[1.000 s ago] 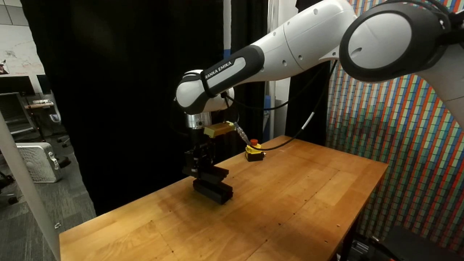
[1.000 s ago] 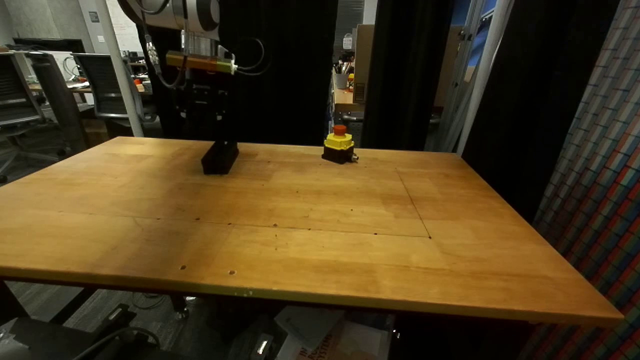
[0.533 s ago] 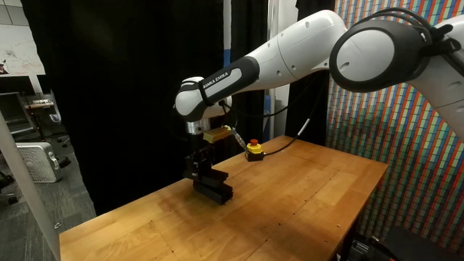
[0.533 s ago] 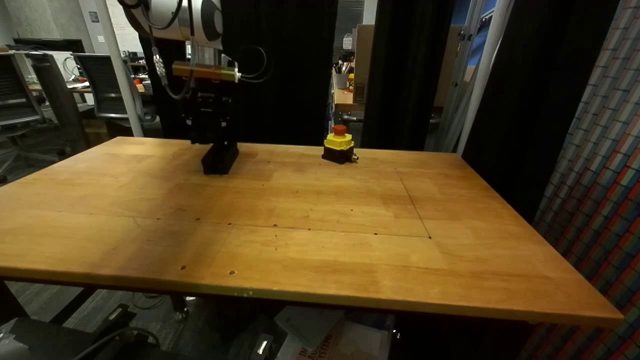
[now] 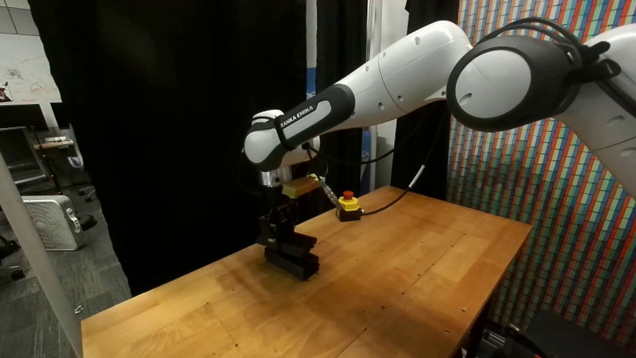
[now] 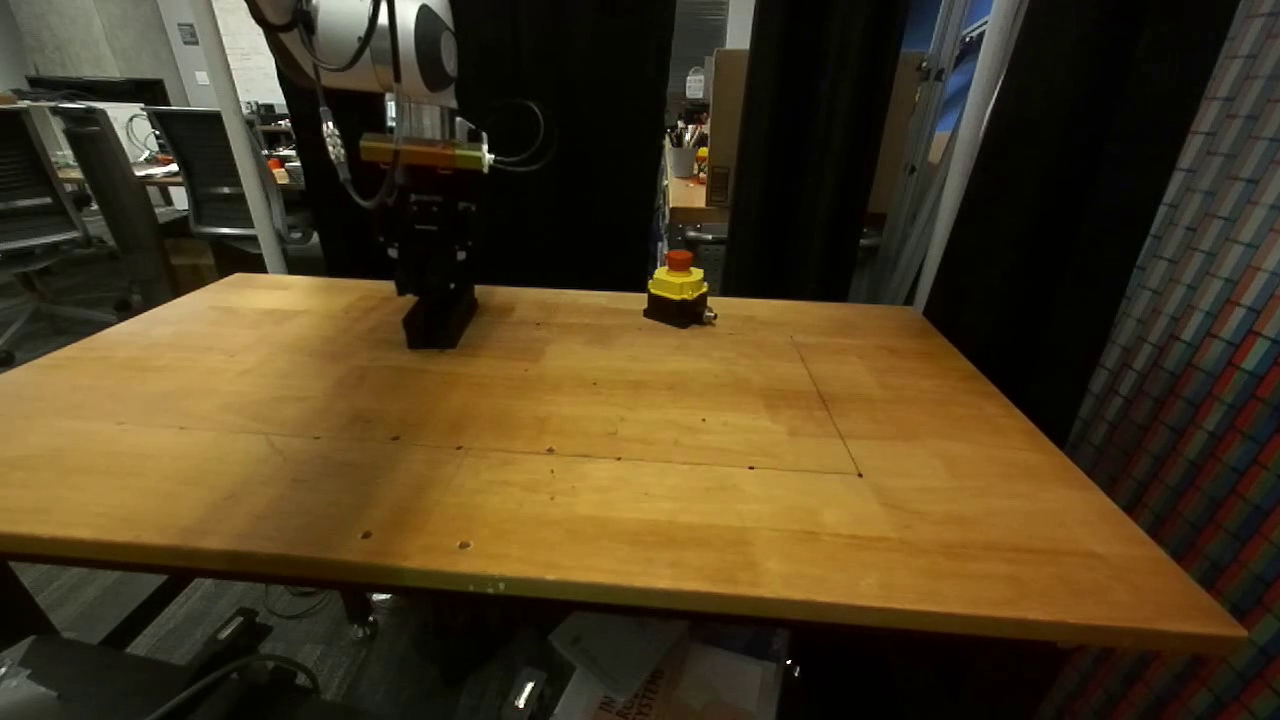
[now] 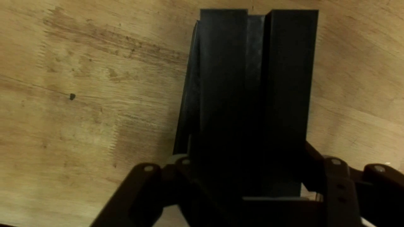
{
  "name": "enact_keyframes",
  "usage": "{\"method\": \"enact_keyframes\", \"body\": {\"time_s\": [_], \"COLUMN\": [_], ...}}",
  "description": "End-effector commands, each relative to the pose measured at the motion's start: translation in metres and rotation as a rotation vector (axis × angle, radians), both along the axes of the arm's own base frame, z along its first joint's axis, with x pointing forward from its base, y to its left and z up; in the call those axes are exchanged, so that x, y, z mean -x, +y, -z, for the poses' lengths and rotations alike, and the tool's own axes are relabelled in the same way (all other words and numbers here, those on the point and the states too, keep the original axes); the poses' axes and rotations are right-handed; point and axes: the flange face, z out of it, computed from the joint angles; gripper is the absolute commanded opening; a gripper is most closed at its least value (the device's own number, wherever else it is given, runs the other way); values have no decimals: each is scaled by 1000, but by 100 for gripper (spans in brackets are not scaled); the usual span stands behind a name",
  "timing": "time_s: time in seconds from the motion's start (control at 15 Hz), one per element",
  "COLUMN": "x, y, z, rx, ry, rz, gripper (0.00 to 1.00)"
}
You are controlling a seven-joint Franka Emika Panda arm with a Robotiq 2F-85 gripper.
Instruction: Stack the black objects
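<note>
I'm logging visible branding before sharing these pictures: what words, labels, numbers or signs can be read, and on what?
"RANKA EMIKA": on the dark arm cover; first letter out of sight.
"SYSTEMS": on a white page under the table; lettering beside it only partly in view.
Too small or faint to read: whiteboard writing, cardboard box marking, wall plaque.
No text shows on the black bars.

A wooden desk carries a yellow-and-black box topped by a red button. Black curtains hang behind. A white box fan stands on grey carpet; a multicoloured, block-patterned backdrop rises beyond the desk.
</note>
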Motion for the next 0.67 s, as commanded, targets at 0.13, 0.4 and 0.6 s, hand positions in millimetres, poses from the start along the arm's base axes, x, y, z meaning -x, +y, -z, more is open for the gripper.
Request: {"method": "enact_keyframes", "body": {"time_s": [0.13,0.4,0.6], "x": [-10,-10,-11], "y": [-3,-5,-8], "z": [-1,3,6], "rx": [-7,-11,-16], "ry": [-29,-33,-37], "rz": [1,10,20], "gripper": [45,45,45]}}
